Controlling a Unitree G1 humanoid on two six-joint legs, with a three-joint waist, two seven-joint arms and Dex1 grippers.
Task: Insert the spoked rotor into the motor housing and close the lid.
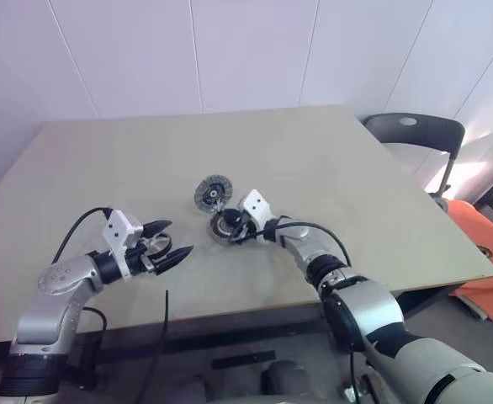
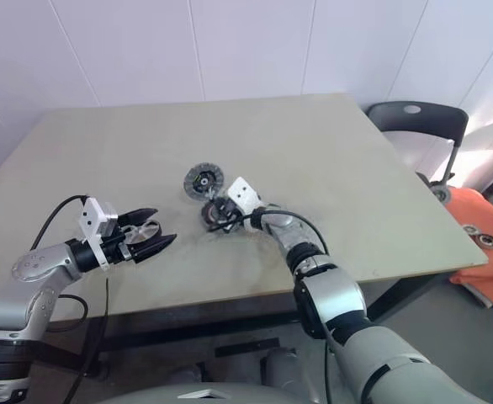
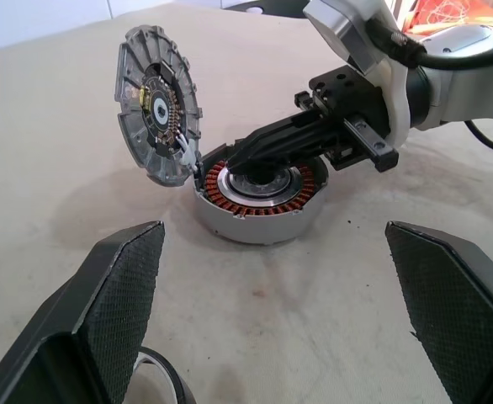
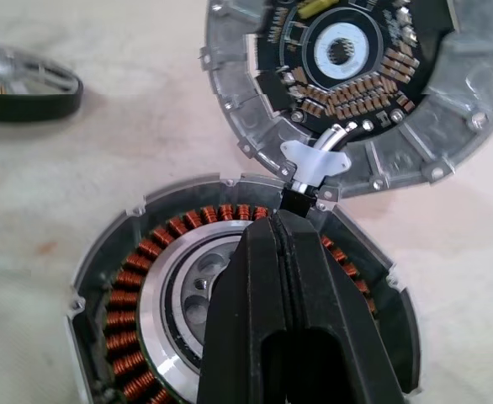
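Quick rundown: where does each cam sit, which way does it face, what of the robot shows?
Left eye: on the head, facing forward and down over the table; both arms show.
Right eye: stereo twin, same scene.
Left wrist: on the left arm, looking along the open left gripper at the housing, the upright lid and the right gripper.
Right wrist: on the right arm, looking past shut fingers into the housing.
Shared: housing and lid show in all four.

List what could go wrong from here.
1. The shut right gripper lies over the motor housing; it may scrape the copper windings.
2. The lid stands open on a small hinge; a knock could drop it early.
3. The spoked rotor lies apart by the open left gripper, not yet inserted.
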